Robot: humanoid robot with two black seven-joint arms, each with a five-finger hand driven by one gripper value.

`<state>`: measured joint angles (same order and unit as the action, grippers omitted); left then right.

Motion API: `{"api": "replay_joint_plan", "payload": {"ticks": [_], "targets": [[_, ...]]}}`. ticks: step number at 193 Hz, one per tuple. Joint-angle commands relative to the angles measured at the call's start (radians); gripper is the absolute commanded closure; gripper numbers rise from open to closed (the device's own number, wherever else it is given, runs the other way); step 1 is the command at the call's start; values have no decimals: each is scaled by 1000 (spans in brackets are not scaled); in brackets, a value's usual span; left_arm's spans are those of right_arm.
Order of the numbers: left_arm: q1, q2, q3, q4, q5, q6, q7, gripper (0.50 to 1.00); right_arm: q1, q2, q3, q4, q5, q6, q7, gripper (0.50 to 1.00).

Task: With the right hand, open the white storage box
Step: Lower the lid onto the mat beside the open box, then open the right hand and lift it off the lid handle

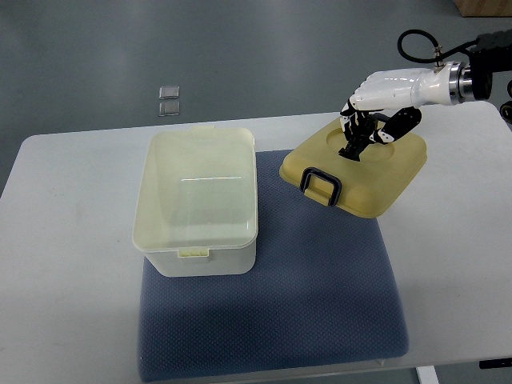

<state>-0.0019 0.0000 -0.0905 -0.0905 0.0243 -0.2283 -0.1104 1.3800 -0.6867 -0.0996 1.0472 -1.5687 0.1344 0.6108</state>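
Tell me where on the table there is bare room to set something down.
Free: the blue mat in front of the lid and right of the storage box; bare table right of the mat. Crowded: the far right, where the right hand rests on the lid.

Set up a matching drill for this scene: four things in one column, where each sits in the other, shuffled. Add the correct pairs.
Things:
1. storage box
2. lid
3. right hand
4. blue mat

Places:
A. flat on the table, under the box
B. on the lid's top
C. on the left part of the mat, uncovered
D. off the box, to its right, black handle facing the camera

Pairs: 1-C, 2-D, 3-B, 4-A
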Motion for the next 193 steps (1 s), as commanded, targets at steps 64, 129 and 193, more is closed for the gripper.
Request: {"api": "replay_joint_plan", "payload": {"ticks": [64, 129, 193], "targets": [[-1, 0, 0, 0, 0, 0, 0, 500, -68, 10, -2, 0, -27, -52, 0, 1000], [0, 0, 0, 0, 0, 0, 0, 500, -58, 61, -88, 8, -25, -133, 0, 1000], [-1, 0, 0, 0, 0, 0, 0, 500, -56, 82, -118, 13, -25, -157, 0, 1000]]}}
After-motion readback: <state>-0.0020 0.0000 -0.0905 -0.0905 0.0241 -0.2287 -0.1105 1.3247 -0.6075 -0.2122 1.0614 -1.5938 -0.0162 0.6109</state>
